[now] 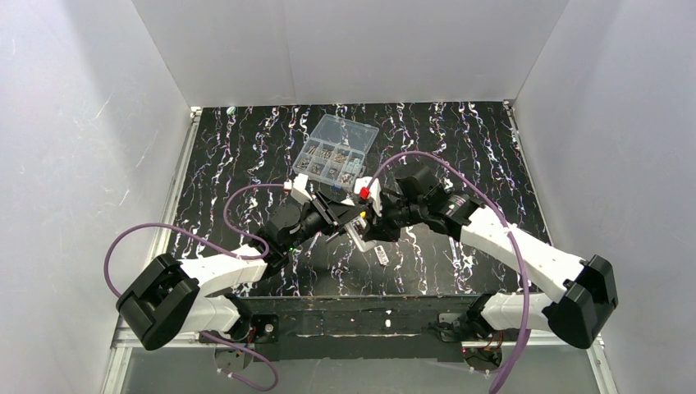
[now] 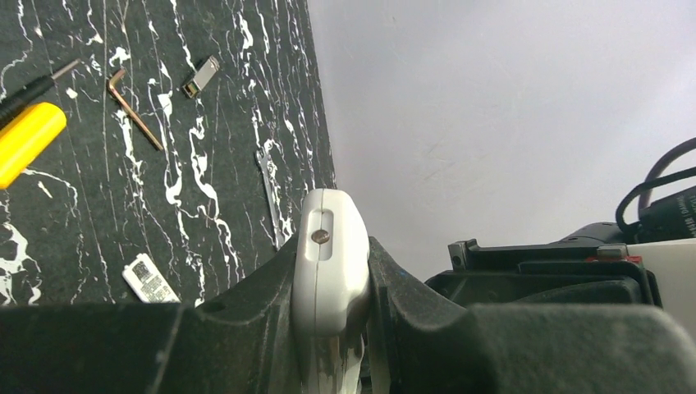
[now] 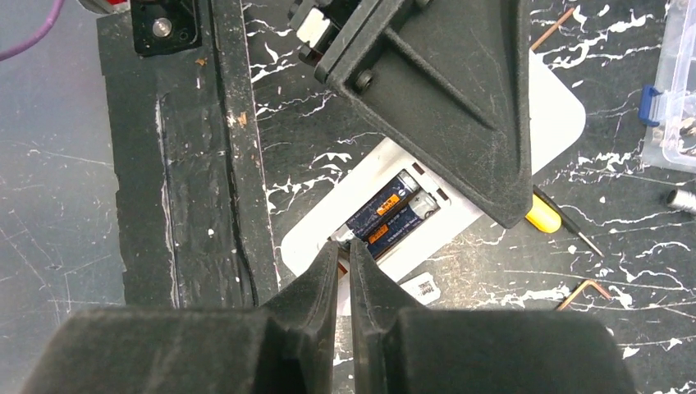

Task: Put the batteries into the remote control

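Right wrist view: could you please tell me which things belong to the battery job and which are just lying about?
In the job: remote control, batteries in its bay, left gripper, right gripper.
Lying about: screwdriver, hex key, compartment box.

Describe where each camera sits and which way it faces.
Top: above and behind, looking down at the table; left arm and right arm show.
Left wrist: on the left gripper, facing along the table; its fingers clamp the remote control.
Right wrist: on the right gripper, looking down at the batteries; its fingers show.
Both wrist views share the remote control and screwdriver.
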Robot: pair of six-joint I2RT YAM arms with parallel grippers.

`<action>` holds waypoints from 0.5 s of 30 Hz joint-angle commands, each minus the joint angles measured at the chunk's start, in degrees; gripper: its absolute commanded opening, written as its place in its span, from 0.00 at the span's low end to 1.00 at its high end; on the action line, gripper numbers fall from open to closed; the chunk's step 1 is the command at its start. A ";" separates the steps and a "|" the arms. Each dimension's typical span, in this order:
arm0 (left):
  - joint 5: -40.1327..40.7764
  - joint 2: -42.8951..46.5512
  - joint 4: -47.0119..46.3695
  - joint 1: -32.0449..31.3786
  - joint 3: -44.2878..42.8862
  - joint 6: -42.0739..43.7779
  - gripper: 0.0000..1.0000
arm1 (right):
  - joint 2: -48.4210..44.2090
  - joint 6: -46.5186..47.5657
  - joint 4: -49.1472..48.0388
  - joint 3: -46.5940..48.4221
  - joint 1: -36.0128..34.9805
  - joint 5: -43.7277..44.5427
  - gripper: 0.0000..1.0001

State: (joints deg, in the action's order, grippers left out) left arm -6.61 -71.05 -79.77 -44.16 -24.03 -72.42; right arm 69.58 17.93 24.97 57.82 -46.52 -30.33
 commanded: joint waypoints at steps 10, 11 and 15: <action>-6.92 2.01 -8.43 -1.90 -1.78 -2.59 0.00 | 7.80 -0.31 0.12 8.51 -2.10 11.94 0.13; -6.87 2.02 -8.46 -1.93 -1.76 -2.55 0.00 | 8.05 -0.54 0.36 8.93 -2.30 12.32 0.13; -7.05 2.15 -8.46 -1.91 -1.89 -2.42 0.00 | 9.69 -0.96 1.31 10.56 -3.40 14.66 0.13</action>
State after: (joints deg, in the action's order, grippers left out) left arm -5.43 -71.07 -77.78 -43.86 -23.99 -70.76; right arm 76.44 16.34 32.91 65.06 -49.32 -24.08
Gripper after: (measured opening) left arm 0.243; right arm 0.132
